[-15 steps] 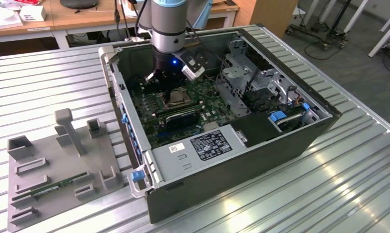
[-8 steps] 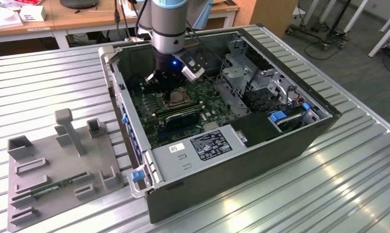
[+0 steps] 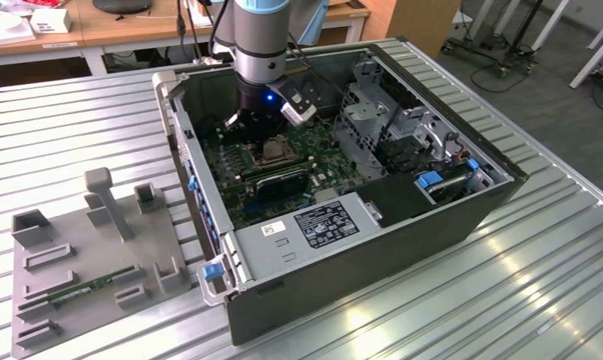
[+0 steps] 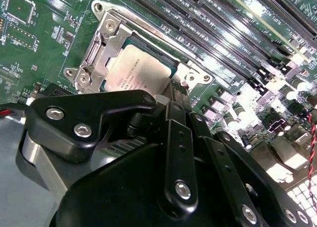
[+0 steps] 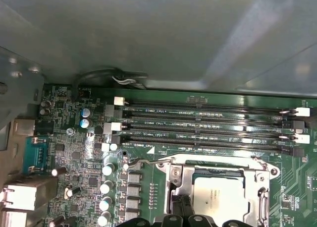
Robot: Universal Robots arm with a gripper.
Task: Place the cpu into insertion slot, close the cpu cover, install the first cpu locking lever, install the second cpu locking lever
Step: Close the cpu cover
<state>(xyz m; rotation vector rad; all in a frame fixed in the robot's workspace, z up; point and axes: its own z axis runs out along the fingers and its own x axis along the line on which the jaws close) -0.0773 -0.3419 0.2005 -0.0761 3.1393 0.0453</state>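
The cpu [image 4: 138,68] [image 5: 218,197], pale silver-tan, lies flat in the insertion slot [image 3: 274,152] on the green motherboard. The silver cpu cover [image 4: 101,43] [image 5: 176,185] is folded down around it, so the chip shows through the cover's window. A thin metal lever rod [image 5: 208,162] runs along the socket's edge beside the memory slots. My gripper [image 4: 168,90] [image 5: 181,207] [image 3: 244,124] reaches down into the open computer case. It is shut with nothing held, and its tip is at the socket's edge, right beside the cpu.
Long black memory slots [image 5: 208,123] [image 4: 223,19] run next to the socket. The case wall [image 3: 176,127], a metal drive cage [image 3: 382,127] and the power supply [image 3: 312,225] hem in the board. A grey fixture [image 3: 41,307] holding a green memory stick [image 3: 86,289] stands on the exterior view's left.
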